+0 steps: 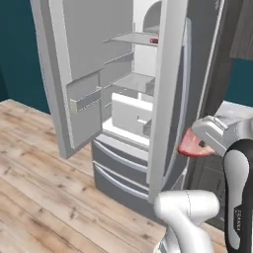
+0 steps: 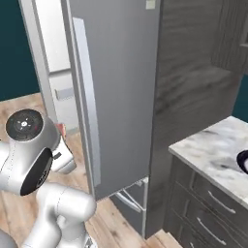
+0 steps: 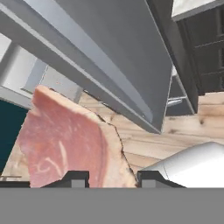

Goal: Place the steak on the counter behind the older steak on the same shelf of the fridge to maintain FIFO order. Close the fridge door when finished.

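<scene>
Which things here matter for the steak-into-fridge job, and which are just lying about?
Job: steak, held in the gripper; fridge, open; upper shelf; older steak on it; counter.
Lying about: dark round thing at the counter's edge; drawers below; wood floor.

— That steak [image 3: 65, 140] is pale pink, darker red along its rim, marbled with faint white streaks.

— And the fridge [image 1: 168, 74]? Plain grey outside, white within, a dark red slab [image 1: 154, 41] on its shelf [image 1: 131, 38].

— The counter [image 2: 213, 145] is white-grey marble with grey veins; the floor [image 1: 34, 168] is light wood planks.
</scene>
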Robot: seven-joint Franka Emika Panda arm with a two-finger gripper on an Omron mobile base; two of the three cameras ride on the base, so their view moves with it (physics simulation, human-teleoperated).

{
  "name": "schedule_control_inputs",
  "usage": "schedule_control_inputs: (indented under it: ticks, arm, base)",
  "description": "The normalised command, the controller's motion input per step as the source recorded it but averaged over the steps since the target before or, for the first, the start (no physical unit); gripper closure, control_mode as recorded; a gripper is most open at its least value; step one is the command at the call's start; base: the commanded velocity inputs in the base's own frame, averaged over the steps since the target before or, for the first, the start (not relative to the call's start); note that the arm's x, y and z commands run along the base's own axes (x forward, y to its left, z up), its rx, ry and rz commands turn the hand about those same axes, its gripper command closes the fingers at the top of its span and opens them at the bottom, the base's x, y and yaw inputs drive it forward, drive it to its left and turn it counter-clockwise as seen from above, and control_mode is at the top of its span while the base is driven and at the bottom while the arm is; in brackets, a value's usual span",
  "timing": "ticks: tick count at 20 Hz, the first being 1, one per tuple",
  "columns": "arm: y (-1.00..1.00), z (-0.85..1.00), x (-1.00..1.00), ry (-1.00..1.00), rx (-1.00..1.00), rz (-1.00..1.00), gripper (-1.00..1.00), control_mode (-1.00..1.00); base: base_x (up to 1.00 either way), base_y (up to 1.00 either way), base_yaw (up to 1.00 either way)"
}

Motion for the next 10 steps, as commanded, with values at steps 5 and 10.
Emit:
schedule_control_inputs:
  ticks: [5,10]
  arm:
    - [0.0,0.0,0.0,0.0,0.0,0.0,1.0,1.0]
    - [0.0,0.0,0.0,0.0,0.0,0.0,1.0,1.0]
  base:
    - [0.04,0.97,0.35]
    - [0.52,1.0,0.01]
